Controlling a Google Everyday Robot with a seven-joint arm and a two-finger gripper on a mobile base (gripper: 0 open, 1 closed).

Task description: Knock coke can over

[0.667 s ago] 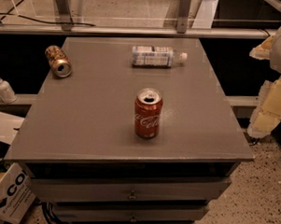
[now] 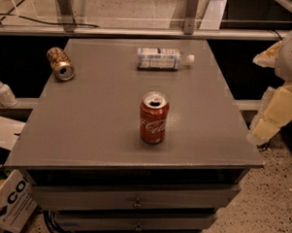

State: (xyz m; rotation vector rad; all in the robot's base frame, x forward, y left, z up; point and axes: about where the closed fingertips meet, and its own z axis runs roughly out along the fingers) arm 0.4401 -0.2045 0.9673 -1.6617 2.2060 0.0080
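The coke can, red with white script and an open silver top, stands upright near the middle front of the grey table. My gripper is a cream-coloured shape at the right edge of the view. It hangs off the table's right side, at about the can's height and well to the right of it. It touches nothing.
A gold-brown can lies on its side at the table's far left. A clear plastic bottle with a white label lies at the far middle. Drawers sit under the tabletop. A cardboard box and a soap dispenser are at the left.
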